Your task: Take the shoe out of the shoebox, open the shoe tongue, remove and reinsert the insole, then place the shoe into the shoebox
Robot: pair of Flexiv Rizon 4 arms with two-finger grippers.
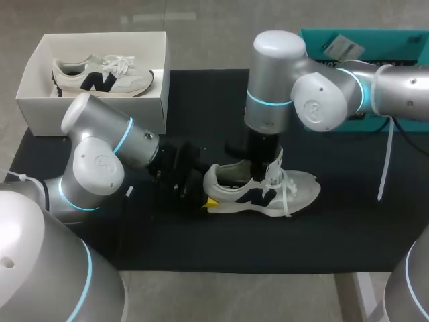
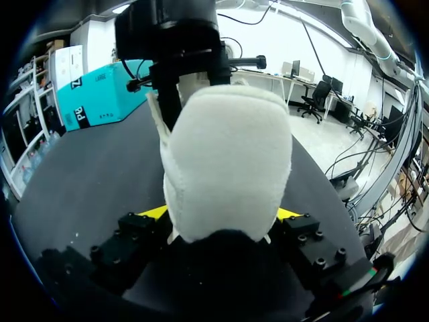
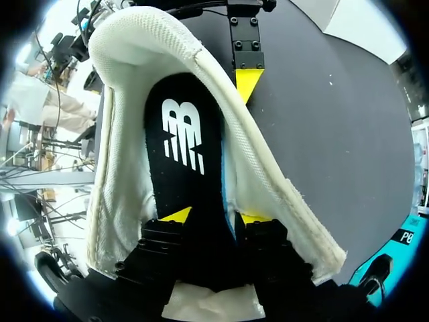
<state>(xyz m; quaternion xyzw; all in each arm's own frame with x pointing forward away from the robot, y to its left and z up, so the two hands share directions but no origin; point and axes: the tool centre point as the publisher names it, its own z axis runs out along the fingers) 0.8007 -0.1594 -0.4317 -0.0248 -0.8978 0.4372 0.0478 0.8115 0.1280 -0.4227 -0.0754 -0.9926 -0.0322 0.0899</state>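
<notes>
The shoe (image 1: 295,189) is set on the tabletop (image 1: 335,235), at 4 o'clock from the shoebox (image 1: 87,111). Its padded heel is pinched by the left jaws, and the right jaws are closing on its insole. The insole is judged light and floppy, best gripped near its heel end.

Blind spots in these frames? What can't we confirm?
- Right wrist view: toe end of the insole, hidden under the body of the right gripper.
- Head view: insole and right fingertips, hidden inside the shoe.
- Left wrist view: shoe's toe and interior, blocked by its heel between the fingers of the left gripper.
- Head view: teal box, cut off by the edge.
</notes>
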